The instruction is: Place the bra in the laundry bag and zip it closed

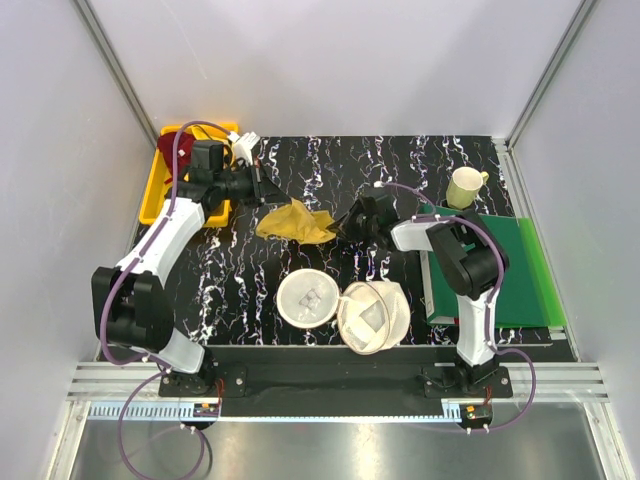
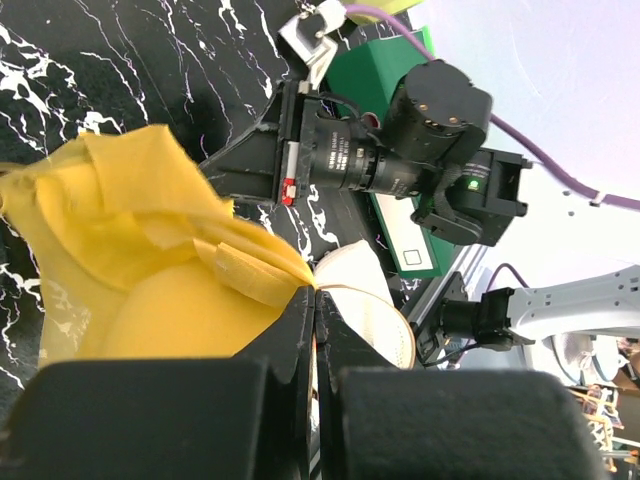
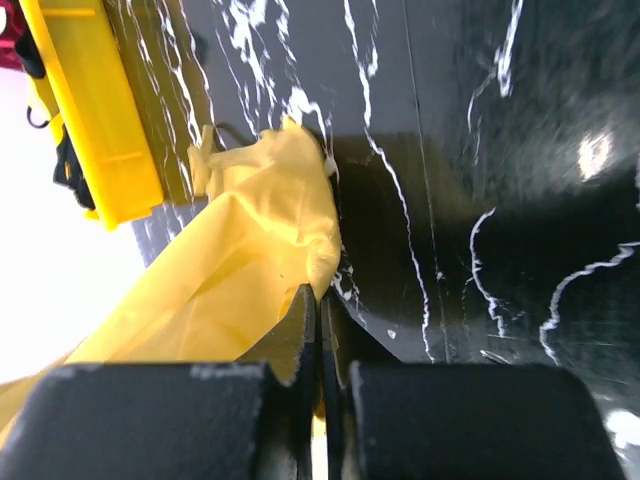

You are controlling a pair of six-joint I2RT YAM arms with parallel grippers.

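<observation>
The mustard-yellow bra point(image 1: 295, 222) hangs stretched between my two grippers over the middle of the black marbled table. My left gripper point(image 1: 263, 192) is shut on the top of its middle; in the left wrist view the fabric point(image 2: 150, 260) bunches at the closed tips point(image 2: 315, 295). My right gripper point(image 1: 346, 226) is shut on its right edge; in the right wrist view the cloth point(image 3: 250, 260) runs into the closed tips point(image 3: 322, 300). The cream-white laundry bag lies open near the front edge, as a left half point(image 1: 308, 298) and a right half point(image 1: 375, 315). It also shows in the left wrist view point(image 2: 365, 300).
A yellow tray point(image 1: 160, 190) with a dark red garment point(image 1: 180, 145) stands at the back left and also shows in the right wrist view point(image 3: 90, 110). A pale yellow mug point(image 1: 464, 186) stands at the back right. A green board point(image 1: 515, 270) lies along the right side.
</observation>
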